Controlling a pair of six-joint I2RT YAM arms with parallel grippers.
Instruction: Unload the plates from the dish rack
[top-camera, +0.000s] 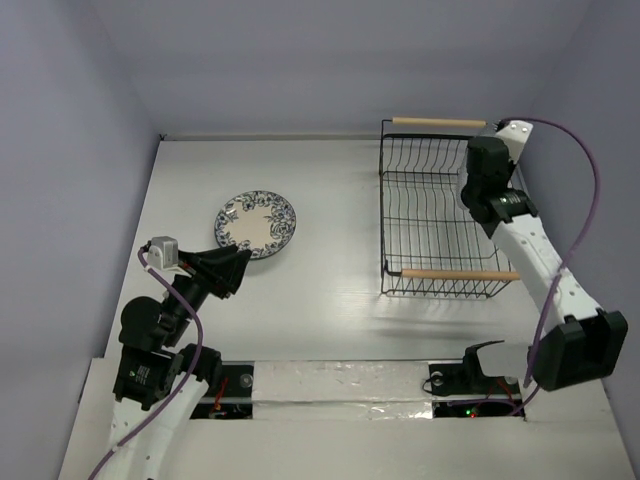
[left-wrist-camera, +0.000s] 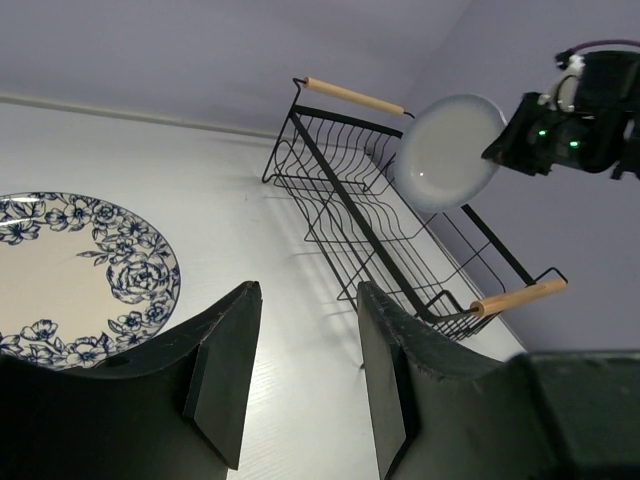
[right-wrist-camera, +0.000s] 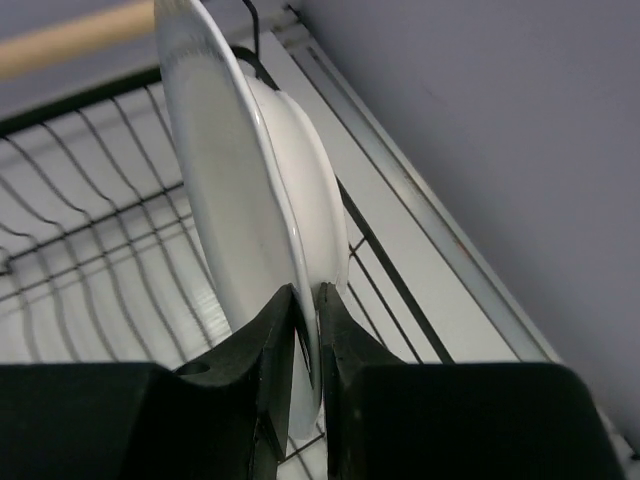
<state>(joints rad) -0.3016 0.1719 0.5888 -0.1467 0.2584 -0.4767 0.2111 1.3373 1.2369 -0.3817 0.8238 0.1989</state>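
Over the far right side of the rack (top-camera: 384, 200), the white plate (right-wrist-camera: 240, 200) is held on edge, its rim pinched between the closed fingers of the right gripper (right-wrist-camera: 307, 300). On the left of the table (top-camera: 330, 180), the blue-patterned plate (top-camera: 255, 224) is laid flat. Just near of it, the left gripper (left-wrist-camera: 307, 295) is seen with jaws apart, nothing grasped.
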